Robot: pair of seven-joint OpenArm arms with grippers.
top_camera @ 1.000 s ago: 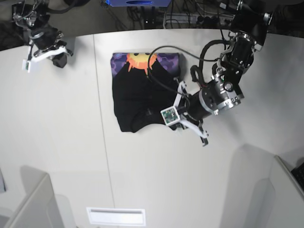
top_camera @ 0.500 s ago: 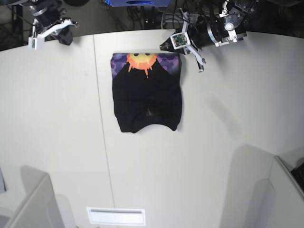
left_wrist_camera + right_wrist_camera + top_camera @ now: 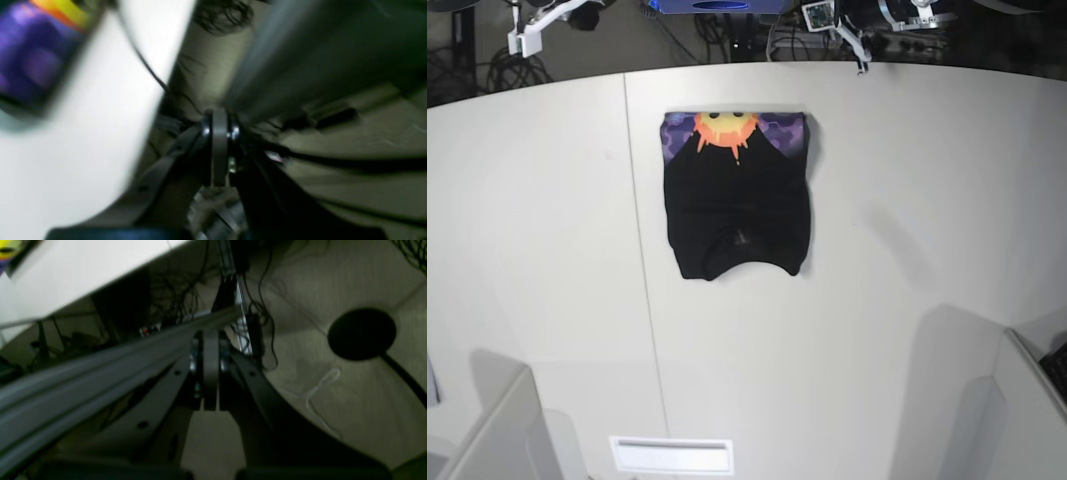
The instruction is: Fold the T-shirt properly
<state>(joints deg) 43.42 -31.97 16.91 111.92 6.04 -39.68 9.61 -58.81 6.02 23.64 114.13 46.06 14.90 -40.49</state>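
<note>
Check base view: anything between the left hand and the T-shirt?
Nothing in base view: bare white table separates the left hand, at the far edge, from the T-shirt.

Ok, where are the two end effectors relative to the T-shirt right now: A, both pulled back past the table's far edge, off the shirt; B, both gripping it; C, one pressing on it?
A: the left end effector and right end effector sit beyond the far edge while the T-shirt lies alone on the table.

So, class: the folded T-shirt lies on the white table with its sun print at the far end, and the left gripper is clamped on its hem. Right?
Not quite. The left gripper is shut on nothing, off beyond the table's far edge, as the base view shows. The T-shirt does lie folded, sun print at the far end.
</note>
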